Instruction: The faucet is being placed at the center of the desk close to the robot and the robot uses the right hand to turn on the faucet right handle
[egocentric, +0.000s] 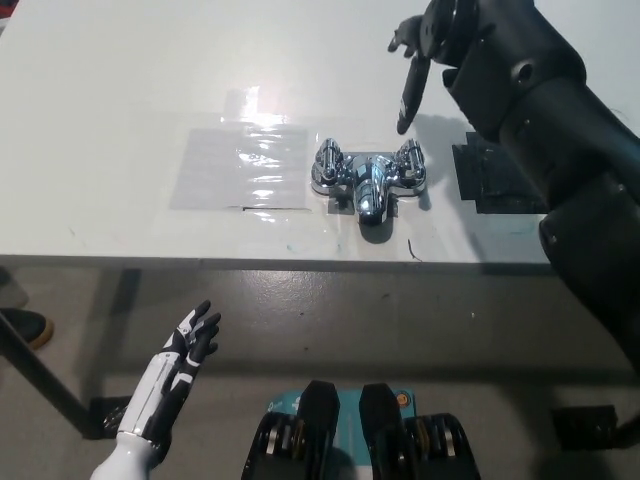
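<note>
Right hand (425, 48), partly hidden by its arm, hangs just beyond faucet (368, 180).

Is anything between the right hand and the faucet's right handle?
Nothing visible. The right hand hangs open just beyond the right handle, fingers pointing down toward it, only bare table between. The black patch lies off to the side; the left hand rests below the table edge.
</note>
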